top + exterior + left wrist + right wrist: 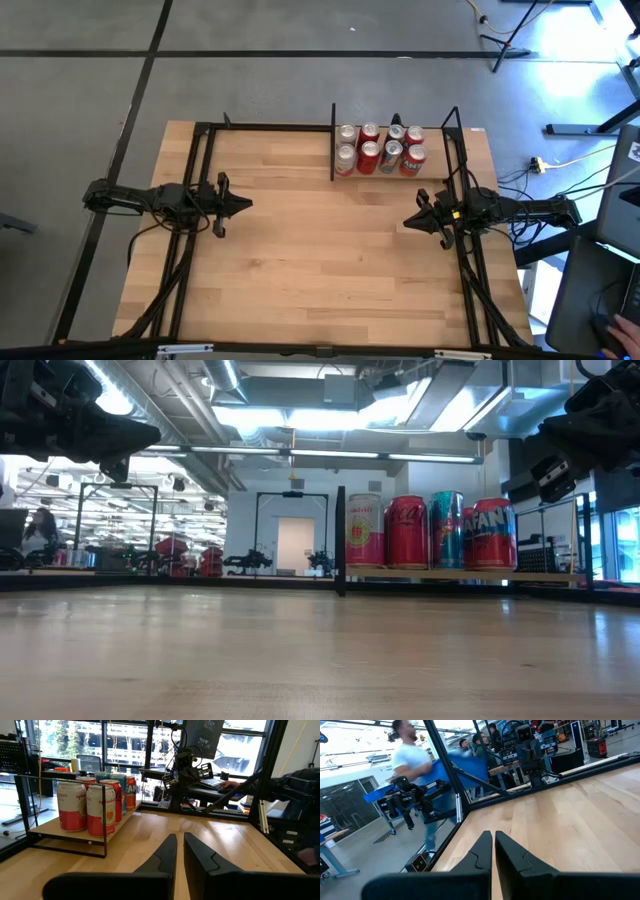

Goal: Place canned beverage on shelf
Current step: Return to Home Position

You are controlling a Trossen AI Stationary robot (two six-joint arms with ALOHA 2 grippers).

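Several cans (379,148) stand upright in two rows on the shelf (393,174), a light-wood ledge with thin black uprights at the table's far right. In the low view the cans (430,531) are pink, red and teal. They also show in the left wrist view (93,802). My left gripper (246,204) hangs shut and empty above the table's left side. My right gripper (406,222) hangs shut and empty above the table's right side, nearer than the shelf. Their fingertips show close together in the left wrist view (180,837) and the right wrist view (493,836).
Black frame rails (200,190) run along the table's left, right and far edges. The wide wooden tabletop (320,250) lies bare between the two arms. People move in the room beyond the table (415,765).
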